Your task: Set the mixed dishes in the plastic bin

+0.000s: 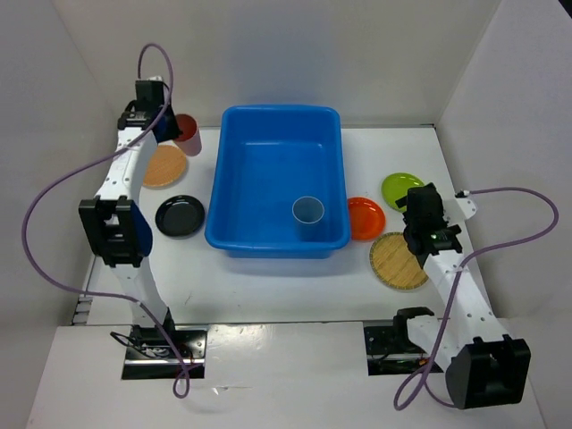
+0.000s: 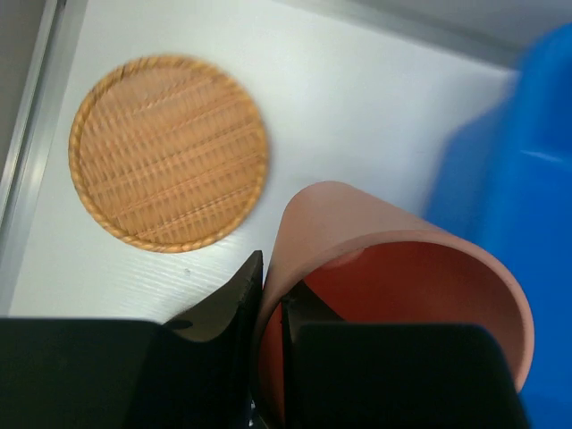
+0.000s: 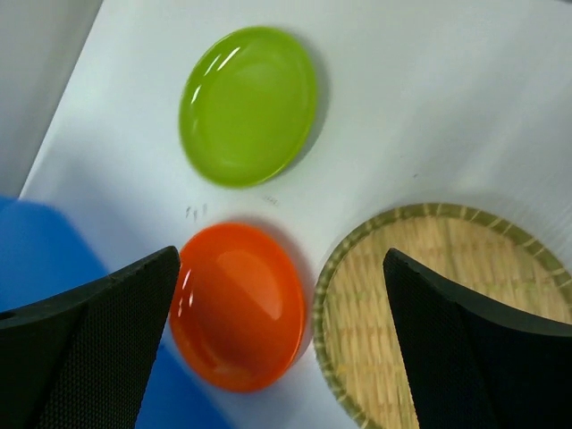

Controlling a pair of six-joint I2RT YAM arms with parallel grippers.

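Left wrist: left end effector (image 2: 271, 288) pinches wall of pink plastic cup (image 2: 393, 259).
Bearing: cup sits just left of blue rectangular plastic bin (image 2: 500, 161).
Right end effector (image 3: 281, 257): wide apart, empty.

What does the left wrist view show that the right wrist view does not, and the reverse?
Left wrist only: the left gripper pinching the wall of the pink cup, near an orange-tan woven plate. Right wrist only: the right gripper open and holding nothing, the orange plate, the lime-green plate and a green-rimmed woven plate. Both: part of the blue bin and the white table.
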